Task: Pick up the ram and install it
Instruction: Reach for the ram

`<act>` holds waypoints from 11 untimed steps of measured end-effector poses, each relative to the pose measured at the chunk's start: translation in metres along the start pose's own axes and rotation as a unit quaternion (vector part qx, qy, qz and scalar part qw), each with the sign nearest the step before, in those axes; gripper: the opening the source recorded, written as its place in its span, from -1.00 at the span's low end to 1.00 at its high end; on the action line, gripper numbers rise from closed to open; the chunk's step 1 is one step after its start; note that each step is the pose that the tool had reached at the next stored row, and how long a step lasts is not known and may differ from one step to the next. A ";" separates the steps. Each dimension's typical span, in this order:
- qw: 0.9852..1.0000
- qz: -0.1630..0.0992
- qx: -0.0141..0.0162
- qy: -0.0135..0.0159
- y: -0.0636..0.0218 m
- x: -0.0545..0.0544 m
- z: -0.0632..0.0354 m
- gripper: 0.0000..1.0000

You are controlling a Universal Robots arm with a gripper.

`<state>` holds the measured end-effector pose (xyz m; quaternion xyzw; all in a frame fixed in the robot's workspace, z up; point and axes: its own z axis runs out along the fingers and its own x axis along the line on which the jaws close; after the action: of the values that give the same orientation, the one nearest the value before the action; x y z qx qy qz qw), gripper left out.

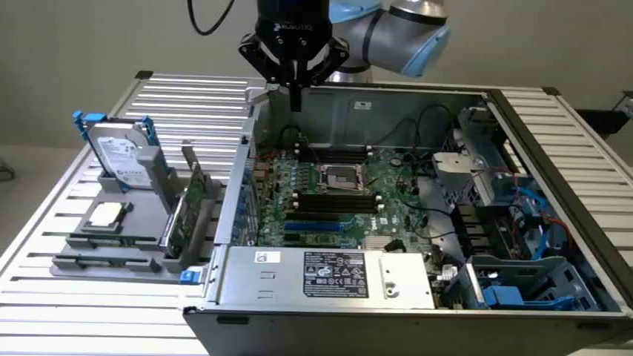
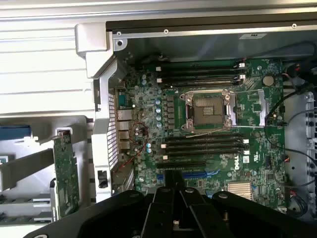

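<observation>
My gripper hangs shut above the rear of the open computer case, toward the exterior view's left, with nothing visible between its fingers. In the wrist view the gripper sits over the green motherboard, just short of the lower black memory slots. A second pair of black slots lies beyond the CPU socket. The same motherboard and slots lie well below the gripper. The ram is hidden from me.
A grey holder on the exterior view's left carries a hard drive with blue rails and an upright green expansion card. That card stands just outside the case wall. The power supply fills the left half of the case's front. All rests on a slatted metal table.
</observation>
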<state>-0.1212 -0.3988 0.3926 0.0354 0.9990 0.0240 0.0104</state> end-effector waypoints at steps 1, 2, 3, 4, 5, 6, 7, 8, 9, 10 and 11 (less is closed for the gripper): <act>1.000 0.000 0.000 0.000 0.0000 0.000 0.0000 -0.79; 1.000 0.000 0.000 0.000 0.0000 0.000 0.0000 -0.79; 1.000 0.000 0.000 0.000 0.0000 0.000 0.0000 -0.79; 1.000 0.000 0.000 0.000 0.0000 0.000 0.0000 -0.79; 1.000 0.000 0.000 0.000 0.0000 0.000 0.0000 -0.79; 1.000 0.000 0.000 0.000 0.0000 0.000 0.0000 -0.79; 1.000 0.000 0.000 0.000 0.0000 0.000 0.0000 -0.79; 1.000 0.000 0.000 0.000 0.0000 0.000 0.0000 -0.79; 1.000 0.000 0.000 0.000 0.0000 0.000 0.0000 -0.79; 1.000 0.000 0.000 0.000 0.0000 0.000 0.0000 -0.79; 1.000 0.000 0.000 0.000 0.0000 0.000 0.0000 -0.79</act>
<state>-0.1212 -0.3988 0.3926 0.0354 0.9990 0.0240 0.0104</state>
